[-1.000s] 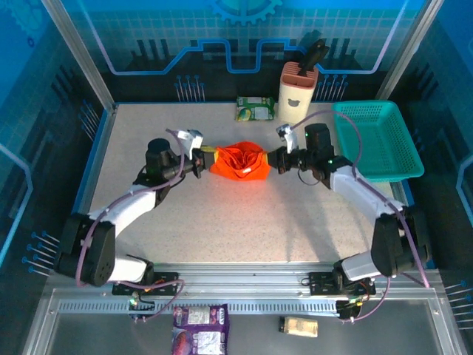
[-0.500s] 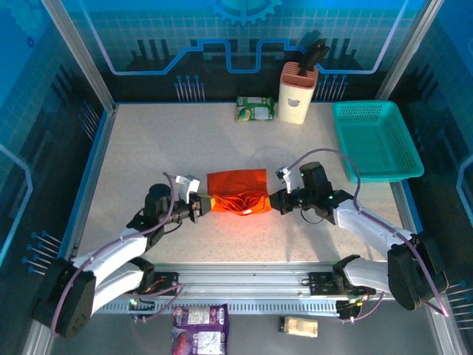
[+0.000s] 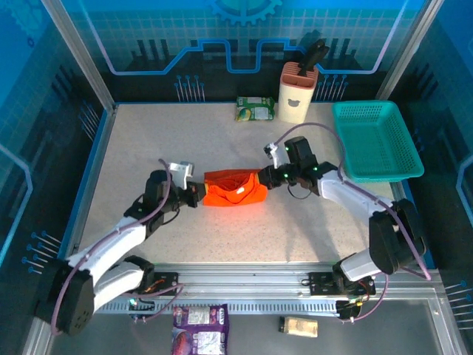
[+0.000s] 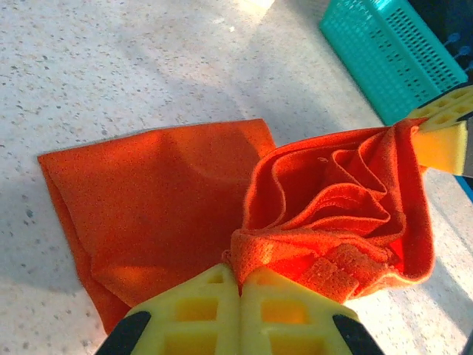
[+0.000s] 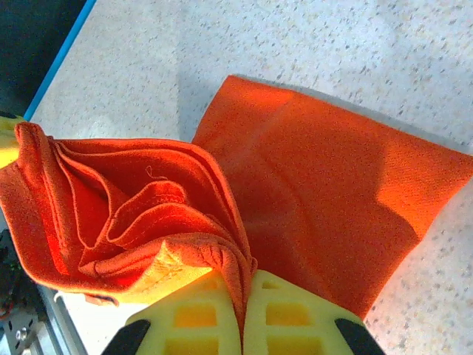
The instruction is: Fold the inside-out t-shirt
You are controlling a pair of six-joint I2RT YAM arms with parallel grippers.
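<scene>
Now, at the left of the top view, the left arm reaches in from the near edge toward the middle of the speckled table point(image 3: 148, 140), and the left gripper point(image 3: 198, 194) is clenched on the left end of the orange t-shirt point(image 3: 235, 188). Its wrist camera shows the two yellow fingers point(image 4: 199, 310) pressed together on a bunched hem of the t-shirt point(image 4: 170, 192), with a pinch of cloth rising from between their tips. The garment lies near the middle of the table, between the two grippers. A flat folded panel rests on the surface, and the gathered upper layers are lifted off it, sagging into an open pocket of folds strung from one gripper to the other. To the right, the right gripper point(image 3: 264, 180) is likewise closed on the opposite end of the cloth. Its own camera shows the yellow fingers point(image 5: 284, 318) shut tight on a thick edge of the t-shirt point(image 5: 332, 200), with the flat panel spread on the table beyond them. At the back of the table, well apart from the shirt, stand a green packet point(image 3: 255, 109) and a beige holder point(image 3: 298, 92). Farther right, a teal mesh basket point(image 3: 377, 140) sits at the table's right edge, and the left wrist camera catches a corner of the basket point(image 4: 392, 52).
</scene>
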